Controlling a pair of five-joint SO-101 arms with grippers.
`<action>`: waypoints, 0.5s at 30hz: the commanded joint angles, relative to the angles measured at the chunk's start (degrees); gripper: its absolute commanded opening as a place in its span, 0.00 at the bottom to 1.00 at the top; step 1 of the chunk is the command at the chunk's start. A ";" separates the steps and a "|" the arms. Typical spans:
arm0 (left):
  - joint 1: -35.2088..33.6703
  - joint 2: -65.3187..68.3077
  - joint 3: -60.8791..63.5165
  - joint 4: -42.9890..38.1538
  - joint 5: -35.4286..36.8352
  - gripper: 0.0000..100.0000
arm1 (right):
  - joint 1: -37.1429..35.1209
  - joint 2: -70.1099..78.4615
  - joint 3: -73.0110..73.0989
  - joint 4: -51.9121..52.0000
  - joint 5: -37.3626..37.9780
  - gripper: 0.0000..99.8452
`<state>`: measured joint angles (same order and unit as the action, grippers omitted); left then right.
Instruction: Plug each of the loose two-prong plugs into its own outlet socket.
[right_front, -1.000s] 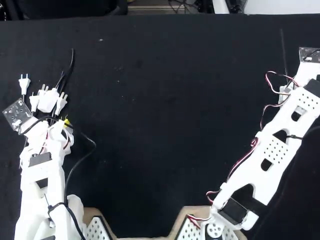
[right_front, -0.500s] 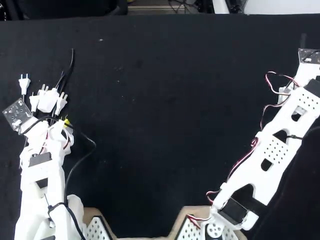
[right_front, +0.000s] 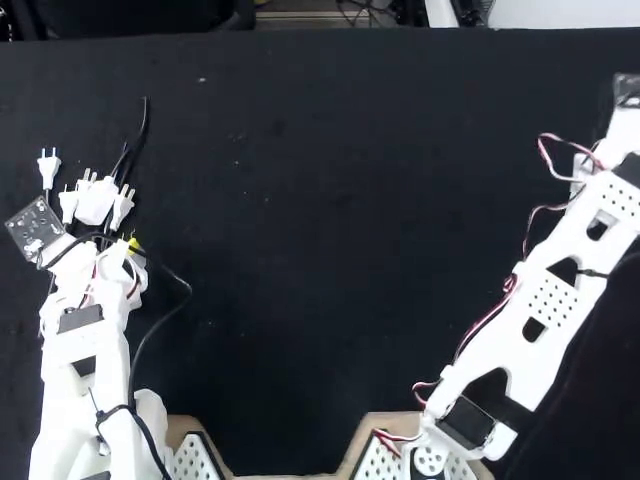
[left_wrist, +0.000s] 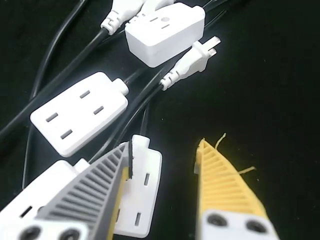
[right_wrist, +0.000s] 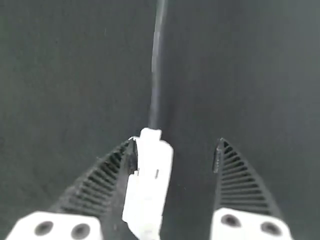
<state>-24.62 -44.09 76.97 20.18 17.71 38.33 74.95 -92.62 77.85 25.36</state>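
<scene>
Both spread: left gripper (left_wrist: 165, 145) low over outlet socket (left_wrist: 143, 197); right gripper (right_wrist: 176, 142) w/ corded socket (right_wrist: 150, 180) (touching one finger).

Arms: 2, L arm (right_front: 75, 350) & R arm (right_front: 560, 290)
Grippers: 2, L gripper (left_wrist: 165, 145) & R gripper (right_wrist: 176, 142)
Sockets (left_wrist: 165, 32) (left_wrist: 80, 112) (left_wrist: 145, 195) (left_wrist: 35, 187): 4 white, by L gripper
Plugs (left_wrist: 192, 57) w/ prongs seen there: several
Cord (right_wrist: 156, 65), R wrist view: 1

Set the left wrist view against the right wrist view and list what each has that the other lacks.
Left wrist view: several white sockets, a loose two-prong plug, and the left tool with one yellow finger. Right wrist view: one white cord end beside a finger of the right tool. Both: an open tool, black cord, black table.
</scene>
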 joint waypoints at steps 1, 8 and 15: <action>0.66 -0.97 -2.77 -0.70 -0.26 0.22 | -3.43 -7.69 -3.12 -1.32 -0.53 0.22; 0.66 -0.97 -2.77 -0.79 -0.26 0.22 | -7.12 -13.49 -3.12 -1.14 -0.53 0.22; 3.74 -1.05 -2.77 -0.62 -0.35 0.22 | -11.34 -22.64 -3.12 5.98 -3.34 0.22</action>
<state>-23.74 -44.09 76.97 20.18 17.89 29.80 60.18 -92.62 80.66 22.90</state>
